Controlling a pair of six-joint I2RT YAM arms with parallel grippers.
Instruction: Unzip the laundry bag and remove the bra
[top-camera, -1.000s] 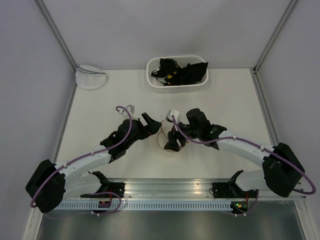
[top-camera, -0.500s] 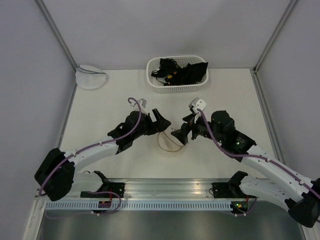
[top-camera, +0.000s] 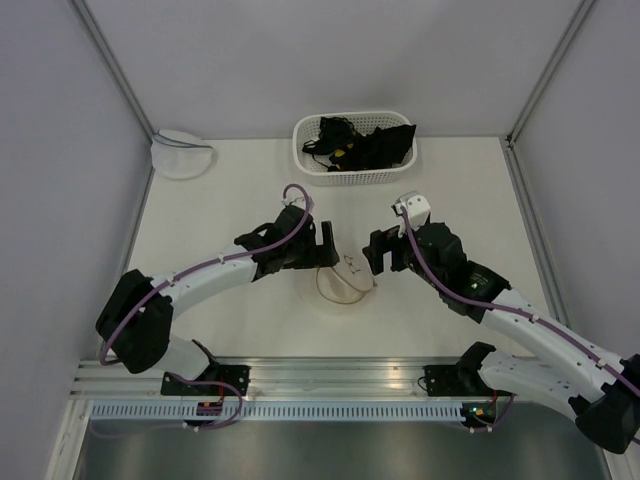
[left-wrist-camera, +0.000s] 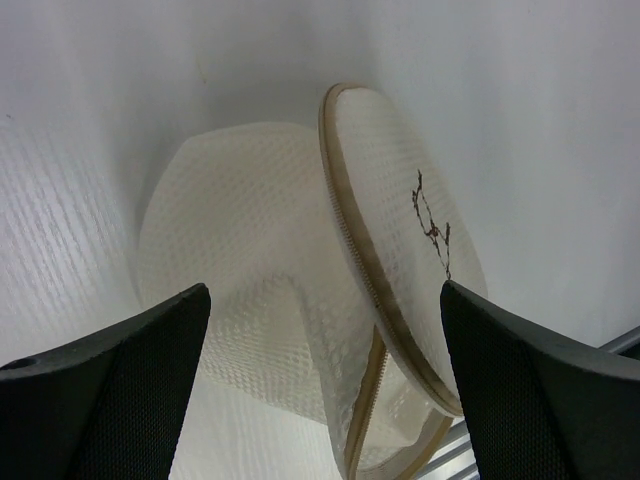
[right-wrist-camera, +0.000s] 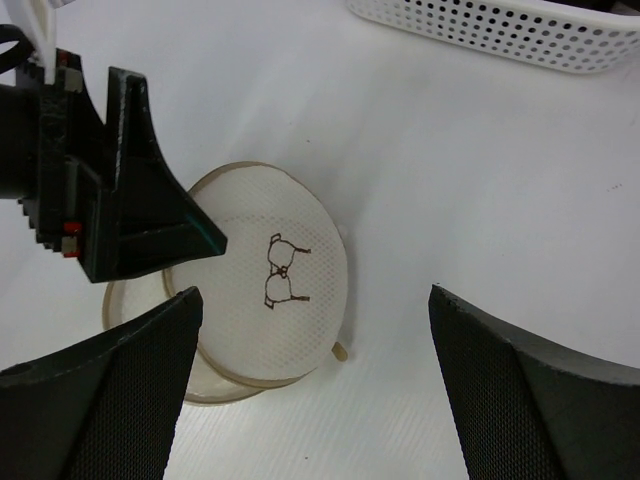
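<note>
White mesh with a grey-blue rim, a second pouch (top-camera: 180, 153) sits in the far left corner against the wall, well apart from the arms. We see bare table (top-camera: 190, 215) between it and the left gripper (top-camera: 325, 250), whose fingers are spread wide at the left edge of the laundry bag (top-camera: 345, 283); we cannot tell whether they touch it. The bag's tan-rimmed flap stands tilted up, and its inside is hidden from us. Just right of it hangs the right gripper (top-camera: 378, 252), likewise spread, holding nothing. At the far edge the basket (top-camera: 350, 176) holds heaped black cloth (top-camera: 375, 145) that we cannot sort into pieces.
</note>
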